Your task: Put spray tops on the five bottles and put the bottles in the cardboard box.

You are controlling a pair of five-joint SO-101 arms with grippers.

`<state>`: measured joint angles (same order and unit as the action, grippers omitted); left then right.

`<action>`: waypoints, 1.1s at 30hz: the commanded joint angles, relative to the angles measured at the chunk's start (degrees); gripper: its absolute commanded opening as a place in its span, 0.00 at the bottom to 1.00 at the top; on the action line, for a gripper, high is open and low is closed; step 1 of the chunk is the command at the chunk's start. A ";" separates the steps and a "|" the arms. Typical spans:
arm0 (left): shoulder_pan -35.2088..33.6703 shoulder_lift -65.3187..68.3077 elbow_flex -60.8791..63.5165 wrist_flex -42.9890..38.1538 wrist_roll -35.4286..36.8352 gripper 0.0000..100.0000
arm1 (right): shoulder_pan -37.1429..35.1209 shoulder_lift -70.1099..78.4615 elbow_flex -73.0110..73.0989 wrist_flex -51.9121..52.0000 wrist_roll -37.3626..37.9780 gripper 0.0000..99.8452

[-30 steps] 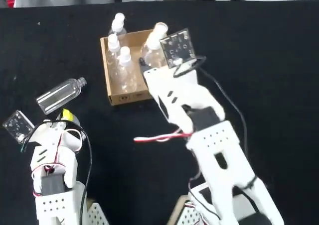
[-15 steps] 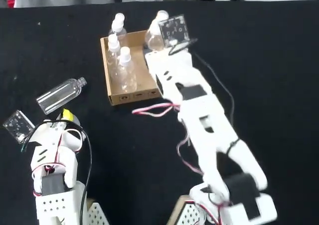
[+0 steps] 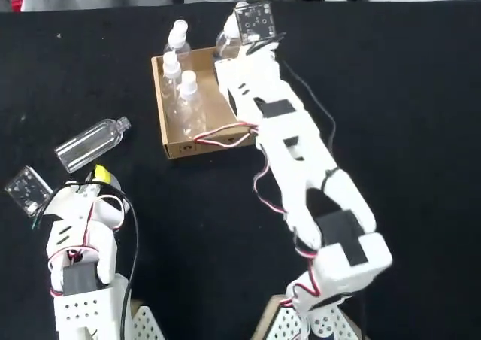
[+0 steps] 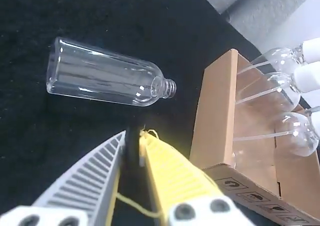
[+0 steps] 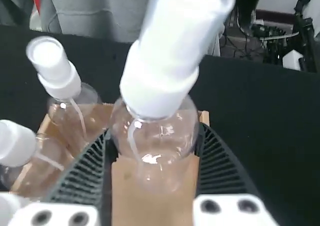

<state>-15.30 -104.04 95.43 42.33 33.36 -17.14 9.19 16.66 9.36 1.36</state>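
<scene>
My right gripper (image 5: 152,153) is shut on a clear bottle with a white spray top (image 5: 156,126), held upright over the far right corner of the cardboard box (image 5: 204,117). From above, that bottle (image 3: 227,37) shows beside the arm's wrist board, at the box (image 3: 197,146). Three capped bottles (image 3: 187,92) stand along the box's left side. An uncapped clear bottle (image 4: 105,80) lies on its side on the black table, left of the box (image 4: 215,116). My left gripper (image 4: 134,135) is shut and empty, just short of that bottle (image 3: 92,143).
Red and white cables (image 3: 218,135) from the right arm drape over the box's near right corner. The black table (image 3: 406,92) is bare to the right of the box. The two arm bases stand at the near edge.
The right arm has stretched away from its base, carrying the capped bottle from the box's right side to its far right corner. The left arm and the lying bottle have not moved.
</scene>
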 commanded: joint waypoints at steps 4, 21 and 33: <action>-0.66 -0.53 -0.48 -0.26 -0.53 0.04 | 1.93 5.32 -9.54 -1.93 -0.70 0.10; -0.66 -0.53 -0.40 -0.26 -0.53 0.04 | 2.81 13.41 -9.98 -10.02 -0.35 0.10; -2.68 -0.53 -0.57 -0.26 -0.53 0.04 | 3.16 19.30 -9.19 -10.11 -0.26 0.10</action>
<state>-17.32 -104.04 95.43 42.33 33.36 -15.65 28.88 9.01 0.48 1.27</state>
